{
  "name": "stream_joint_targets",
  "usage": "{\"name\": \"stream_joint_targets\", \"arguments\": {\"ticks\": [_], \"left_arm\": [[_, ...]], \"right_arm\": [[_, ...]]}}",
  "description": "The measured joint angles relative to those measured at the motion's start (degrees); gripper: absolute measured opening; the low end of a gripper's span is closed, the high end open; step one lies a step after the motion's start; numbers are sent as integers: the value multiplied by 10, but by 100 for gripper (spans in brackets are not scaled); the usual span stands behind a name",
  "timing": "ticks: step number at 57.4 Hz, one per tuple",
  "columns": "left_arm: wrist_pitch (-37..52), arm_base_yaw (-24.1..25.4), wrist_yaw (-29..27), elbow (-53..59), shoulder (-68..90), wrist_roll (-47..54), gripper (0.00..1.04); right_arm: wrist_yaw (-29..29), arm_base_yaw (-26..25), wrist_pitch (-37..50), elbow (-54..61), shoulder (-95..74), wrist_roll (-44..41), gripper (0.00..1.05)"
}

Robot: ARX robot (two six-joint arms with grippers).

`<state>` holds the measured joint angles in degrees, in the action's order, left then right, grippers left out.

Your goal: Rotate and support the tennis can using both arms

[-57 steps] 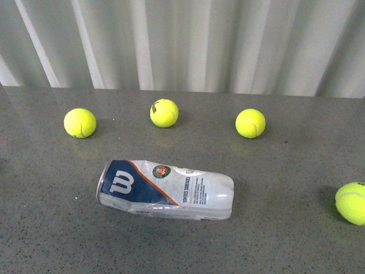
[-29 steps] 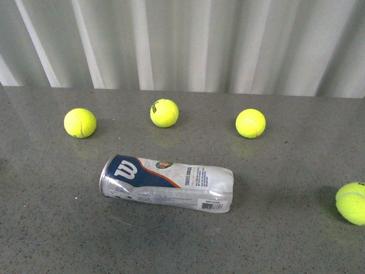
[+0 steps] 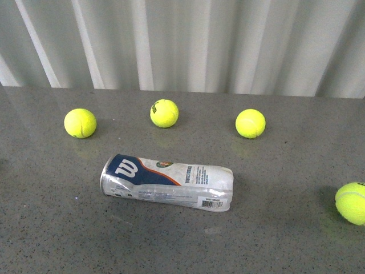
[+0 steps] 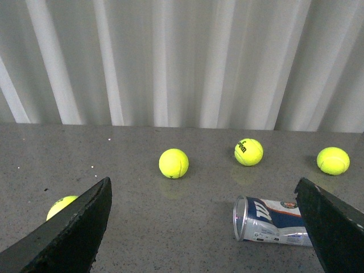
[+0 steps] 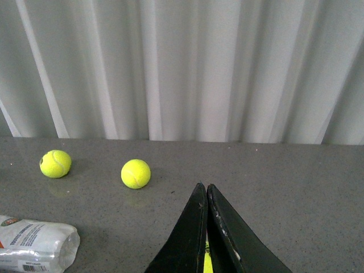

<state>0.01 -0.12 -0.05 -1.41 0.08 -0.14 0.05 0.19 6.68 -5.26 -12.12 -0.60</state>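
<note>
The tennis can (image 3: 166,182) lies on its side on the grey table, open mouth to the left, blue "W" label on top and barcode facing front. No arms show in the front view. In the left wrist view the can (image 4: 273,220) lies partly behind one black finger (image 4: 335,227); my left gripper (image 4: 203,187) is open wide, holding nothing and clear of the can. My right gripper (image 5: 205,189) is shut with nothing between its fingers, and the can's closed end (image 5: 37,245) lies well off to one side.
Three tennis balls (image 3: 80,123) (image 3: 164,113) (image 3: 250,123) sit in a row behind the can. Another ball (image 3: 351,202) lies at the right edge. A ball (image 4: 61,206) peeks from behind the left gripper's finger. A corrugated white wall (image 3: 182,40) closes off the table's back.
The can has rolled about its long axis: the "W" label turned up and away, and the barcode came round to the front. It has barely moved in the last half second.
</note>
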Motion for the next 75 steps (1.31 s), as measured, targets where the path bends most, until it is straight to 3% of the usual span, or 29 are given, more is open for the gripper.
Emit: {"name": "stream_joint_targets", "arguments": {"ticks": [9,58,75], "left_arm": [[0,0,0,0,0,0,98],[0,0,0,0,0,0,98],[0,0,0,0,0,0,98]], "right_arm": [[0,-1,-70,13,70,0,3],[0,-1,-69,50,119,0,3],[0,-1,-69,50,119,0,53]]}}
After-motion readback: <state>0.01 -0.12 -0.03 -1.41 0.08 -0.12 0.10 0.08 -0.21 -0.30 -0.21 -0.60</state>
